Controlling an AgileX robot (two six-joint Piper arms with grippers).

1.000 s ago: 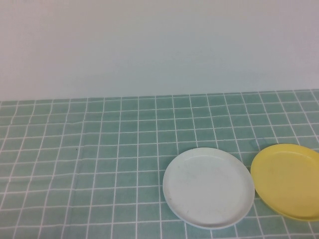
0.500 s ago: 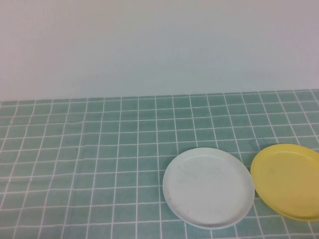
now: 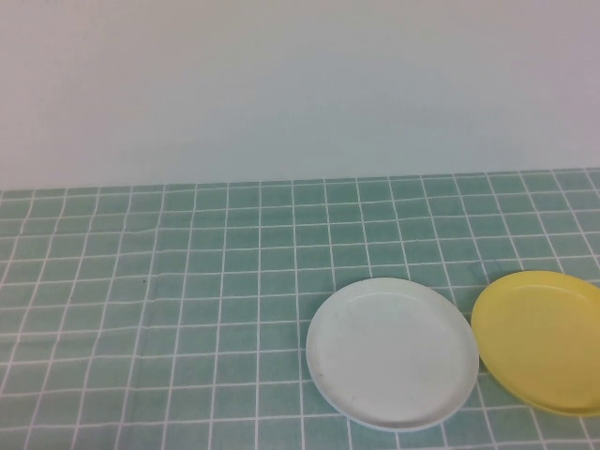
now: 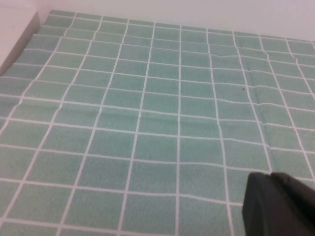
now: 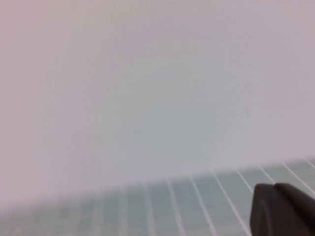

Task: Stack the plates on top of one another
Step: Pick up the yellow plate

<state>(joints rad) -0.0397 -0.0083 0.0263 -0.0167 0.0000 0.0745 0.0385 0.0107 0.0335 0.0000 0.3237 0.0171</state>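
In the high view a white plate (image 3: 392, 352) lies flat on the green checked cloth, near the front and right of centre. A yellow plate (image 3: 544, 339) lies just to its right, cut off by the picture's edge; their rims almost touch. Neither arm appears in the high view. My left gripper (image 4: 270, 177) is shut, its black fingers pressed together above bare cloth with nothing between them. My right gripper (image 5: 273, 189) is also shut and empty, pointing toward the pale back wall over the cloth. No plate shows in either wrist view.
The green cloth with white grid lines (image 3: 187, 300) covers the table up to a plain pale wall (image 3: 300, 84). The cloth's left edge and a pale surface beside it (image 4: 15, 34) show in the left wrist view.
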